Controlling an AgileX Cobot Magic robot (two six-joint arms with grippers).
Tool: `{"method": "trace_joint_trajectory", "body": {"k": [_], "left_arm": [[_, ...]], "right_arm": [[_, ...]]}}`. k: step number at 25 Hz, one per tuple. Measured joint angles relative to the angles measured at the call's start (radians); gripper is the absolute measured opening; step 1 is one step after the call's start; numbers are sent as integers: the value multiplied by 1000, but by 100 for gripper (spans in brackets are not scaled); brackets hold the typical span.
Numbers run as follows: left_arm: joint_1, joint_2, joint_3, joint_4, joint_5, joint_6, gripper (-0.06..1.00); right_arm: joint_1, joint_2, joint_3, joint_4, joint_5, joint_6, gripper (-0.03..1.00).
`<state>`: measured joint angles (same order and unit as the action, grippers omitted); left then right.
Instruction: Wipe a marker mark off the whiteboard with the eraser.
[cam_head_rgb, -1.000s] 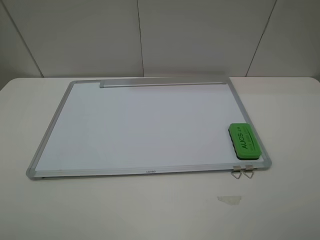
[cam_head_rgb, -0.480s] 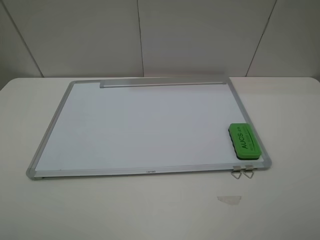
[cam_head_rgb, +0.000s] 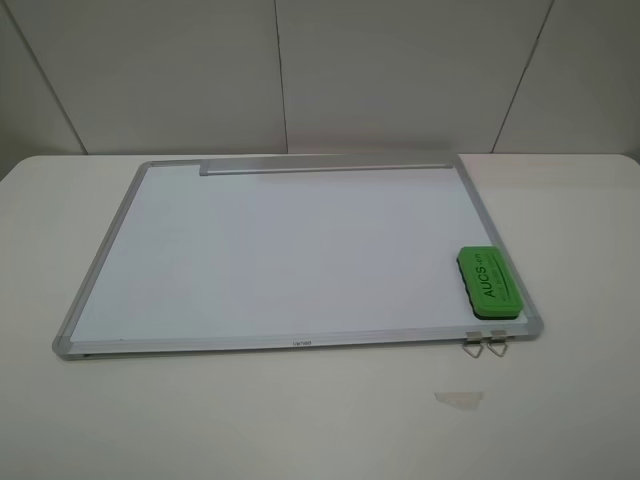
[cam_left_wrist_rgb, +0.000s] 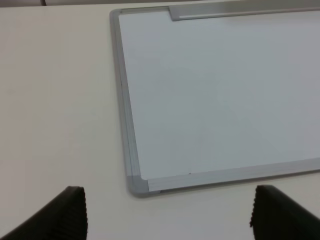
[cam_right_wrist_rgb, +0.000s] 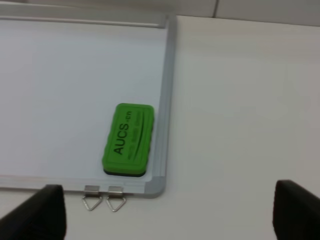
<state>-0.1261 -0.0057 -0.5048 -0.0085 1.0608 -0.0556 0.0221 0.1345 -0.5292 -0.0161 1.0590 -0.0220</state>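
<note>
The whiteboard (cam_head_rgb: 280, 250) lay flat on the table (cam_head_rgb: 580, 400). The eraser (cam_head_rgb: 489, 283) sat on its near right corner, beside the frame. Two clips (cam_head_rgb: 485, 344) hung off the near edge below it, tape (cam_head_rgb: 458, 399) on the table nearer still.

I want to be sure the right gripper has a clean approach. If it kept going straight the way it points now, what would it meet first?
Most likely the bare table just short of the whiteboard's near corner, by the two clips. The eraser lies just beyond, left of centre. The right gripper is open; depth is hard to judge.
</note>
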Motion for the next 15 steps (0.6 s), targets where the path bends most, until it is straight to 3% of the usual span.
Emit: {"method": "trace_joint_trajectory", "body": {"k": [8,15], "left_arm": [[0,0,0,0,0,-1,69],[0,0,0,0,0,-1,69]], "right_arm": [[-8,-138,2,-2,-2,0,83],[49,-138,2,-2,-2,0,83]]}}
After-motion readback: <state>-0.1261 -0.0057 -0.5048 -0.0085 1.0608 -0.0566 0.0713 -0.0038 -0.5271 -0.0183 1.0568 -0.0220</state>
